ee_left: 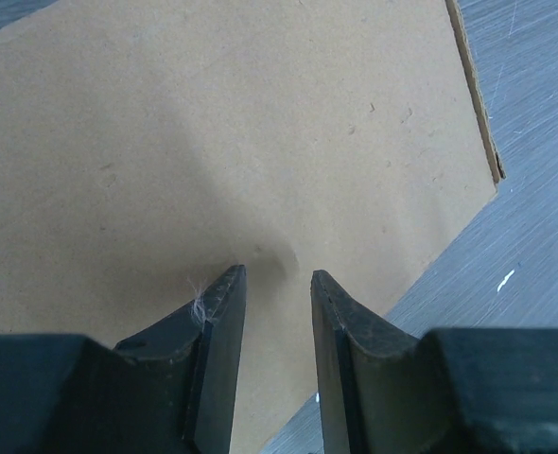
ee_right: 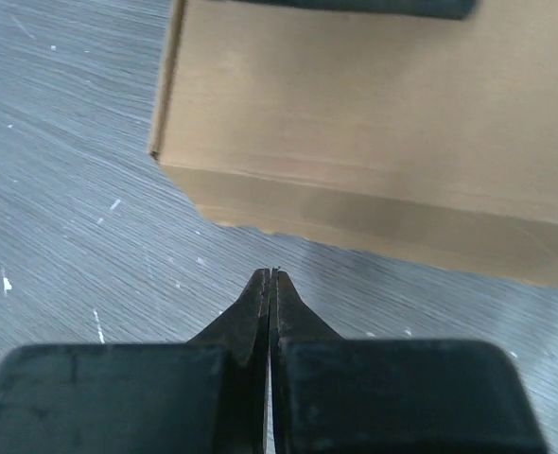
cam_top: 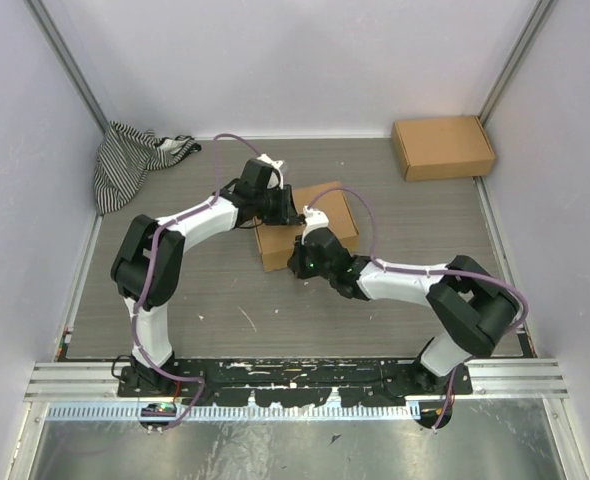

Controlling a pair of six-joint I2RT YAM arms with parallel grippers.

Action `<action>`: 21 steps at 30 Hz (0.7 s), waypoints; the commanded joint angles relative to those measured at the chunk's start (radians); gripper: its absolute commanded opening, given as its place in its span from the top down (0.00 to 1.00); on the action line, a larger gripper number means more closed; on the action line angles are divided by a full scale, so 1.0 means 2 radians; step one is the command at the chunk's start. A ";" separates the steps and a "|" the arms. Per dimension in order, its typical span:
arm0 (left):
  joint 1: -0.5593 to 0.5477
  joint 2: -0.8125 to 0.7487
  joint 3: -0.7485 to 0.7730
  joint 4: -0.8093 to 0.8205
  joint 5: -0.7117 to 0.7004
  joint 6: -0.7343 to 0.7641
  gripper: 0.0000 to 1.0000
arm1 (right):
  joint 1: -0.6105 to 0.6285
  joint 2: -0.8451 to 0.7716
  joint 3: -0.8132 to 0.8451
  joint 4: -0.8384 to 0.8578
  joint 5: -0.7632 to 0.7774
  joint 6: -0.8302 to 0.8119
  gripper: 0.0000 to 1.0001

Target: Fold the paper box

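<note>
Half spread, my left claw (ee_left: 277, 276) rests on the brown cardboard paper box (cam_top: 330, 215); my right claw (ee_right: 271, 276), pressed together, hovers beside. Lifting could let the lid (ee_left: 213, 123) spring open.

Matt smooth cardboard paper box (ee_left: 213, 142), scuffed table (ee_right: 71, 189)

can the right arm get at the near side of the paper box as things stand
Probably yes: the right fingers, shut, face the paper box across bare table, with nothing between.
</note>
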 commanded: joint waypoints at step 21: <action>0.009 0.034 -0.010 -0.098 0.025 0.096 0.65 | 0.041 0.174 0.037 0.214 0.043 -0.018 0.99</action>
